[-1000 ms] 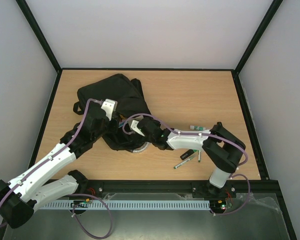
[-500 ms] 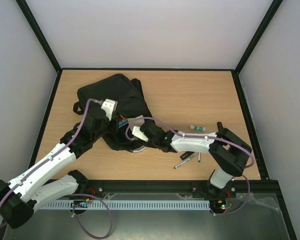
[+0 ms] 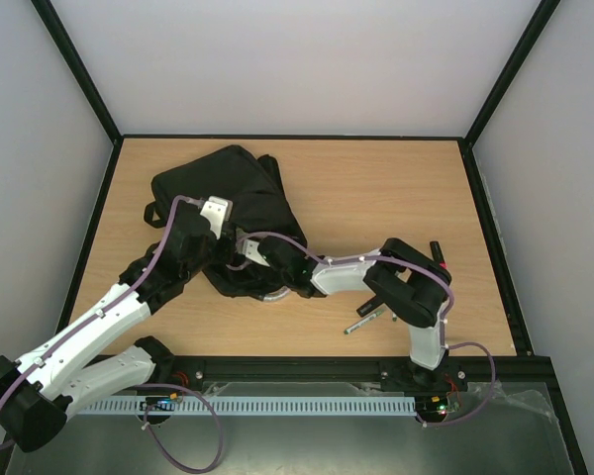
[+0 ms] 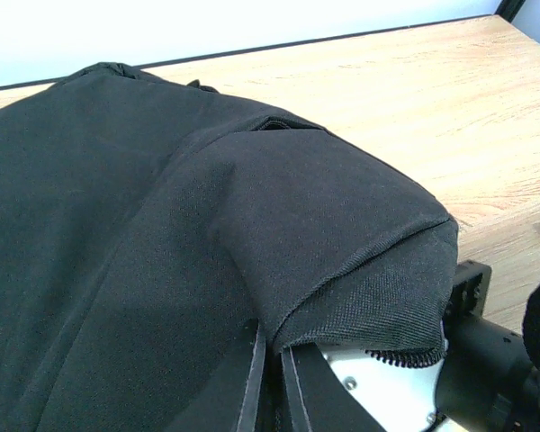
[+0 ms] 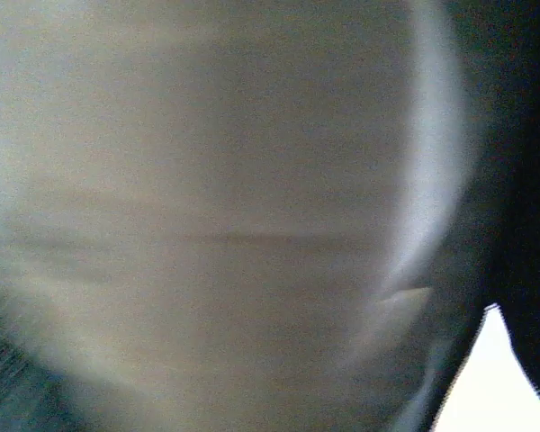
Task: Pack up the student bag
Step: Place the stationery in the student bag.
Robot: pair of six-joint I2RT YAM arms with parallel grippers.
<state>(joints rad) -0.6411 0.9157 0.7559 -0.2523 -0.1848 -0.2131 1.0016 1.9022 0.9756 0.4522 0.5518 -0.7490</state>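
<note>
Right arm has swung left since a second ago. Right gripper (image 3: 251,255) is now at the mouth of the student bag (image 3: 218,178), which lies back-left on the table (image 3: 396,188). Jaws pressed together; any hold cannot be told. Pens (image 3: 368,317) lie near its elbow.
Left wrist: left gripper (image 4: 272,360) pinching a fold of bag fabric.
Right wrist: blurred pale surface, black fabric at right.

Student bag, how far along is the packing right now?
Done: little can be confirmed, because the inside of the student bag is hidden. In hand: the left gripper pinches the bag's flap, holding the mouth open, while the right gripper, shut, reaches inside; its camera is too blurred to show whether it carries anything. Left: pens lie on the table by the right arm, and the bag is unzipped.
</note>
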